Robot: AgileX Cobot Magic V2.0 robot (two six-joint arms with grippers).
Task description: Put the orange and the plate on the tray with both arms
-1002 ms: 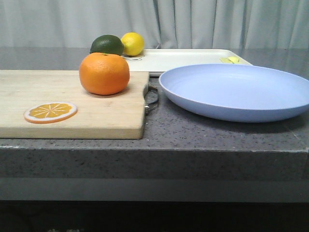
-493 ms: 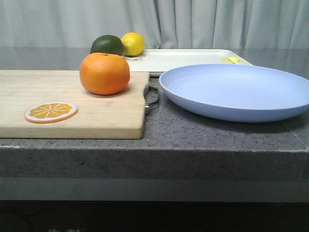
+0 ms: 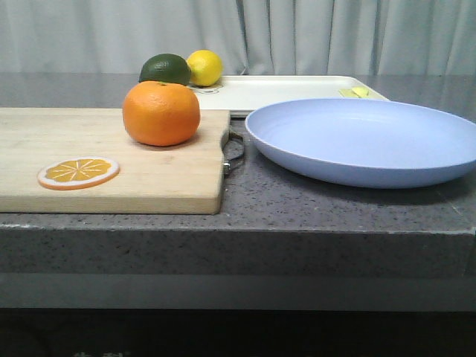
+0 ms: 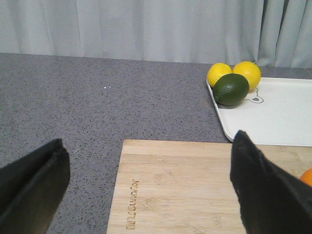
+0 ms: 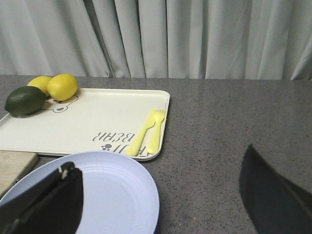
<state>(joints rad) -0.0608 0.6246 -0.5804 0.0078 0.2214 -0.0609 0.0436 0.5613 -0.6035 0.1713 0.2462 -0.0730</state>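
Observation:
The orange [image 3: 161, 113] stands on the wooden cutting board [image 3: 104, 178] at the left; a sliver of it shows in the left wrist view [image 4: 307, 177]. The lavender-blue plate [image 3: 364, 140] lies on the counter at the right, also in the right wrist view [image 5: 117, 195]. The cream-white tray [image 3: 282, 91] lies behind them; it shows too in the wrist views [image 4: 273, 114] [image 5: 92, 122]. My left gripper [image 4: 146, 187] is open and empty over the board's left part. My right gripper [image 5: 163, 195] is open and empty over the plate's right edge. Neither gripper shows in the front view.
A dark green lime [image 3: 164, 69] and a yellow lemon [image 3: 204, 67] sit at the tray's back left corner; a second lemon [image 4: 219, 74] shows beside them. A yellow fork and spoon [image 5: 146, 131] lie on the tray's right side. An orange slice disc [image 3: 78, 172] lies on the board. A grey curtain hangs behind.

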